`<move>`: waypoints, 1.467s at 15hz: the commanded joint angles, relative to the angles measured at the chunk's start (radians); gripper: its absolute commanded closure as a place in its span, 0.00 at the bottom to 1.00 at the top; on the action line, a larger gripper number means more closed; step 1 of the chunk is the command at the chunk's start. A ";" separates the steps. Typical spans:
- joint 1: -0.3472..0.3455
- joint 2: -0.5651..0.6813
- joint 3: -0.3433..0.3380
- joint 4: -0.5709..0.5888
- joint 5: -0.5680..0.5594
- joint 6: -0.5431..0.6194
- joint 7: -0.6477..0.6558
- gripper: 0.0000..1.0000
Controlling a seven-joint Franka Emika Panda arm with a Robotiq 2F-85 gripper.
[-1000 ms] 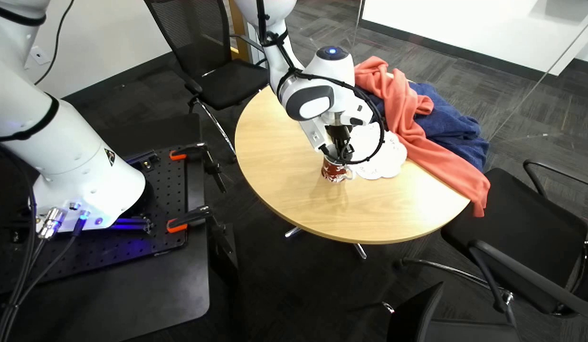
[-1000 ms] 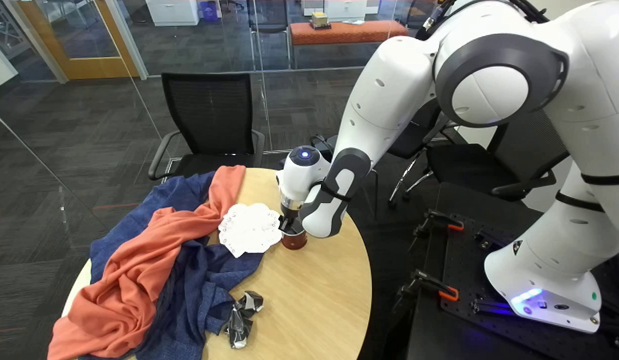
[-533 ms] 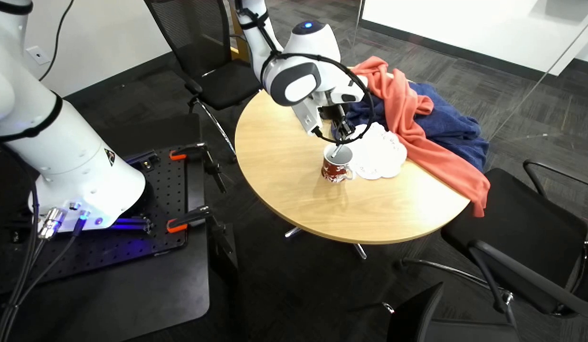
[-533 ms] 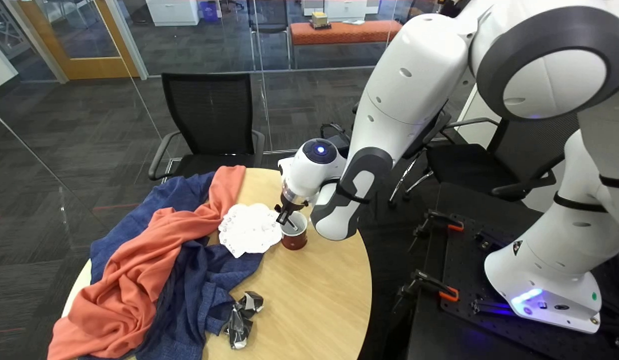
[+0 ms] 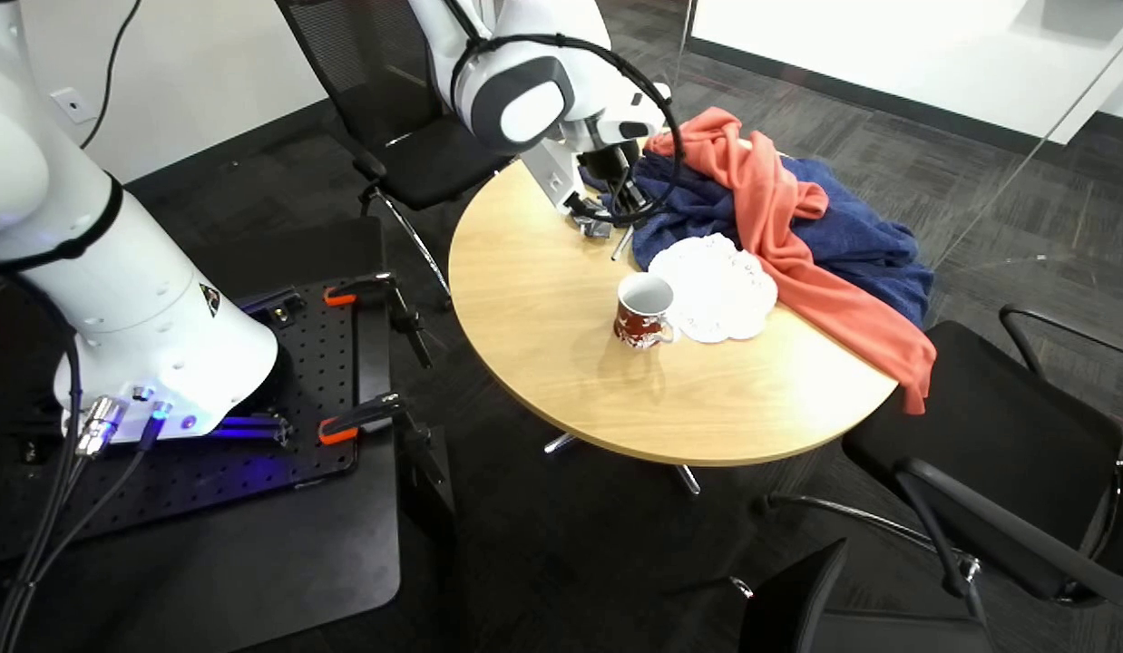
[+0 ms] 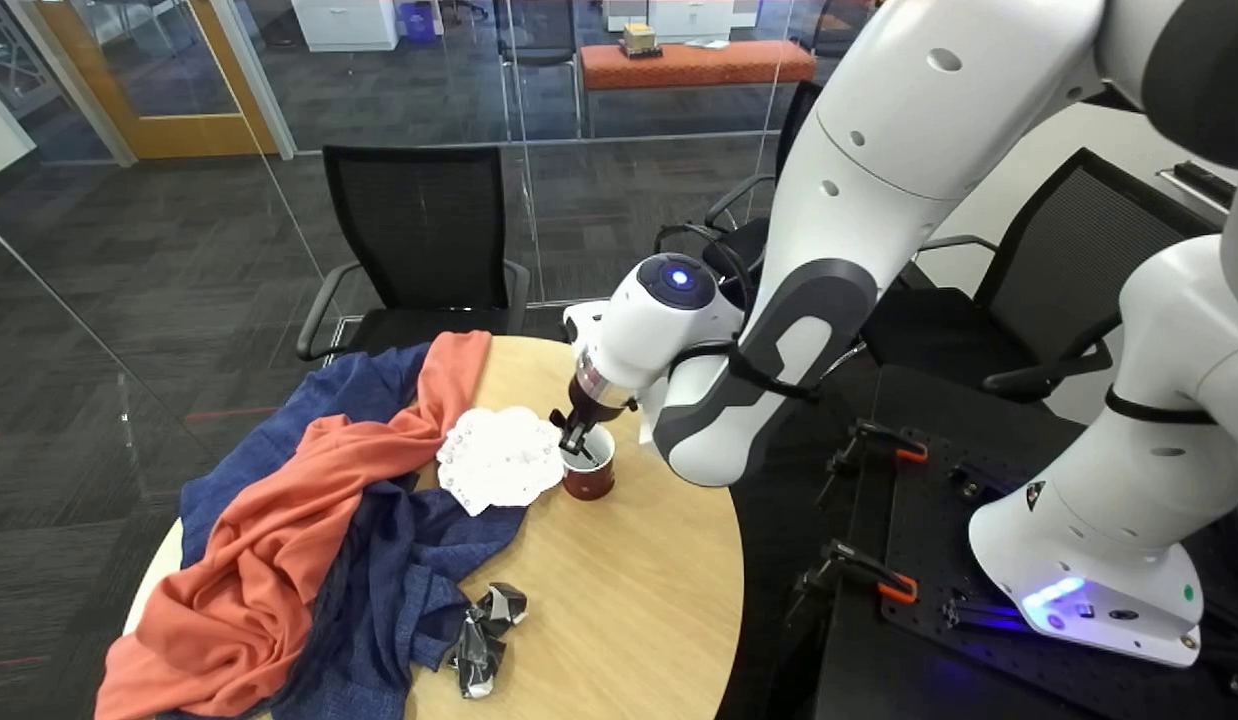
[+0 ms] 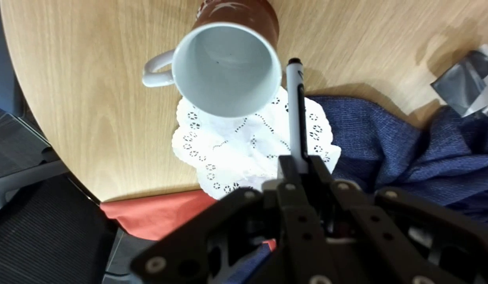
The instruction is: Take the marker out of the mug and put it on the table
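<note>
- Getting-it-out part: basically sorted, going by the wrist view. The marker [image 7: 296, 110] was held clear of the rim, and nothing could be seen inside the mug [image 7: 228, 71].
- In an exterior view a gap was shown between the two, with the mug stood upright on the table [image 5: 543, 299], just beside a white doily [image 5: 720, 290].
- Grip: the marker was pinched near one end by the gripper [image 7: 303, 163], fingers closed right in on it, black-tipped end left sticking out free.
- Putting-it-down part: not done yet. The marker was held tilted, seemingly in the air, though its height over the wood couldn't really be told.
- What was left, best guess: marker to be lowered onto bare wood, laid flat and let go. Some rolling was probably to be expected.
</note>
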 commanded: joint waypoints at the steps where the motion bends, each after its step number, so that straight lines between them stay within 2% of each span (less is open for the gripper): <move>1: -0.056 -0.114 0.096 -0.085 -0.036 -0.055 -0.038 0.97; 6: -0.180 -0.112 0.313 -0.087 -0.062 -0.196 -0.060 0.97; 8: -0.212 -0.083 0.372 -0.071 -0.056 -0.260 -0.077 0.97; 13: -0.232 -0.006 0.429 -0.036 -0.062 -0.347 -0.114 0.97; 22: -0.241 0.176 0.503 0.081 -0.130 -0.338 -0.264 0.97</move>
